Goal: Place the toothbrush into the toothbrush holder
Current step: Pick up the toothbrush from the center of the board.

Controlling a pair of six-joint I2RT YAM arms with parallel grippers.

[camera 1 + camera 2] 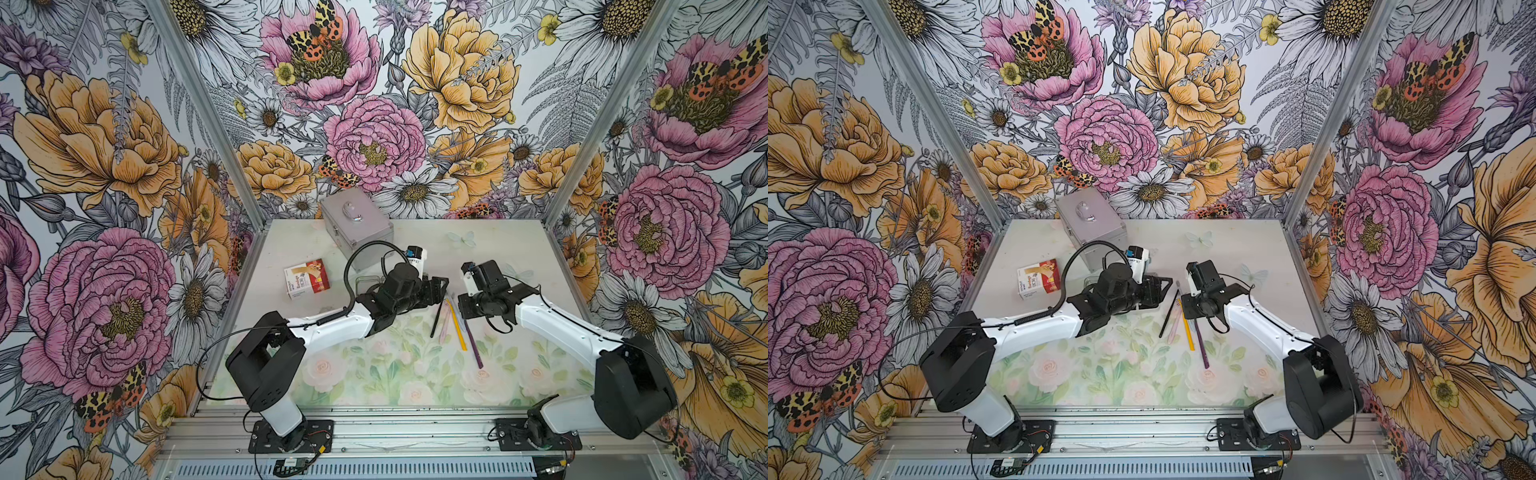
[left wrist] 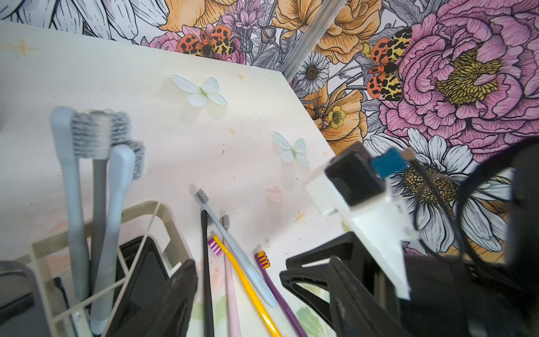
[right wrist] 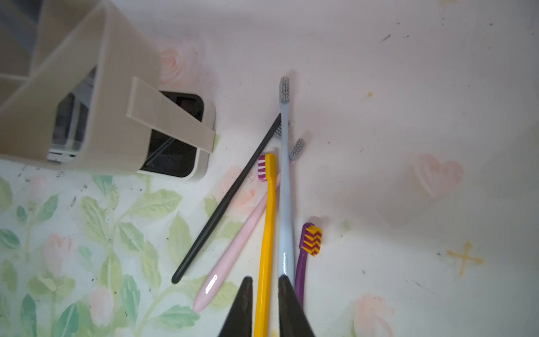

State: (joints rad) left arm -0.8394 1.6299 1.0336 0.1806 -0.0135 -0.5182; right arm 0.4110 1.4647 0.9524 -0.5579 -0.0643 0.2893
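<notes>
So from where I stood, the yellow toothbrush [image 3: 269, 204] lay flat on the worktop [image 3: 408, 87]. It was wedged between a pink one [image 3: 233, 251] and a light blue one [image 3: 284, 189], near the toothbrush holder [image 3: 122, 67], which had three greyish brushes [image 2: 75, 204] standing in it bristles-up. The right gripper [image 3: 265, 280] had its jaws almost closed at the yellow handle, well down from the bristles. They weren't pinching it, but honestly I couldn't tell if they were hugging it yet or still above it. The left gripper [image 2: 237, 268] hung beside the holder with its jaws wide apart, holding nothing. My guess is that brush was light, stiff, slick plastic, so a pinch across the narrow handle seemed right, minding the blue neighbour lying just beside it.
</notes>
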